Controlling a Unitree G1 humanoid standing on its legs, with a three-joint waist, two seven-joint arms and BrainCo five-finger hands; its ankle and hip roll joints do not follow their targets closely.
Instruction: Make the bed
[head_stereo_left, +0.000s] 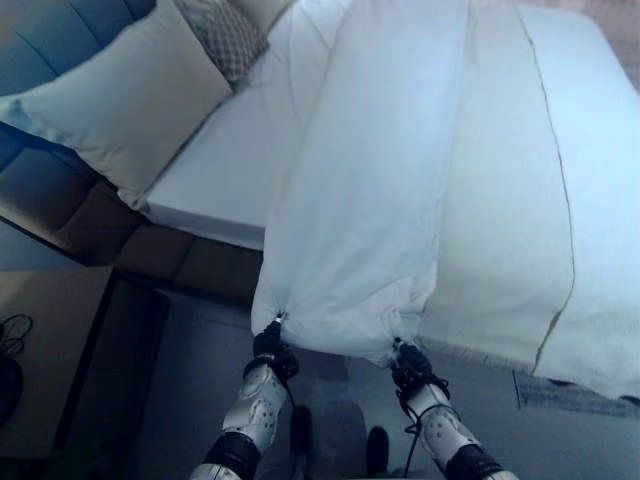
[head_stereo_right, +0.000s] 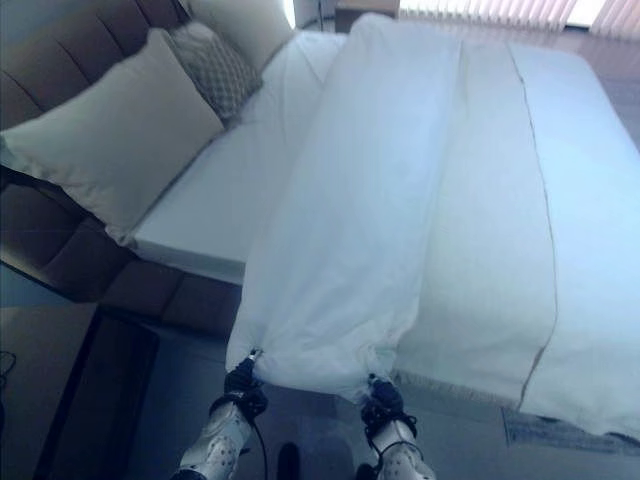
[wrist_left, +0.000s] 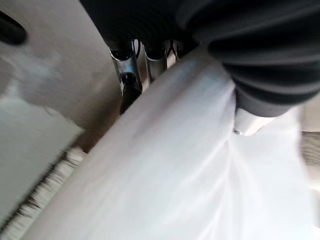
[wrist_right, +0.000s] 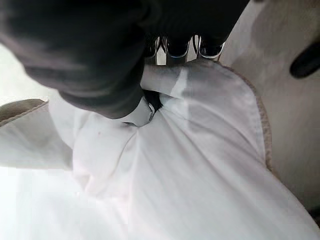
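Left eye view, bed (head_stereo_left: 230, 150): I see white duvet (head_stereo_left: 370, 190) crosswise, pillows (head_stereo_left: 120, 100) at headboard
Hands: left hand (head_stereo_left: 271, 350), right hand (head_stereo_left: 409, 366) each clamped on duvet corner

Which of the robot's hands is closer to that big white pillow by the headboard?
Left. The left hand grips the duvet corner on the big white pillow's side; the right hand grips the other corner, farther away.

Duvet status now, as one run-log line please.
duvet: folded in a band across bed, mattress bare by pillows | left hand: shut on duvet edge | right hand: shut on duvet edge
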